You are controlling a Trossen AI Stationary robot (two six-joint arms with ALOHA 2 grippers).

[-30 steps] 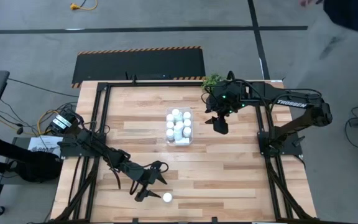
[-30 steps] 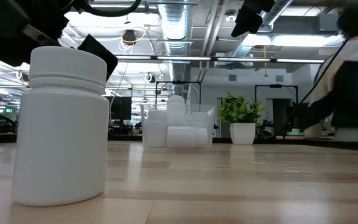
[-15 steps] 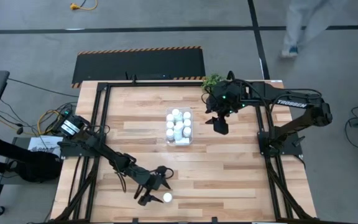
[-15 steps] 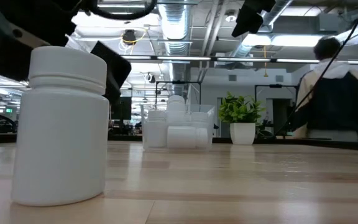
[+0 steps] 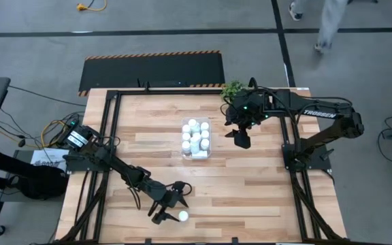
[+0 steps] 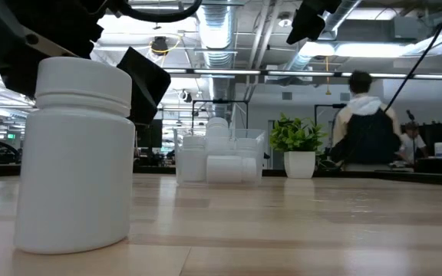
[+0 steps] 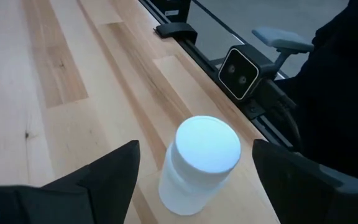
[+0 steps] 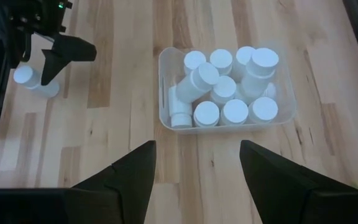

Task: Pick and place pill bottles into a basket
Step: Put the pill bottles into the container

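- Since 1 pill bottle stands upright alone near the table's front edge, the left gripper is way nearer, fingers spread wide on either side of the bottle, not touching.
- Its long axis is vertical, so closing straight in should work.
- Right gripper hangs open beside the basket, well apart.

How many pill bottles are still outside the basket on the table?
1. A single pill bottle stands upright near the table's front edge, between the open left tool's fingers. All other bottles visible are in the basket.
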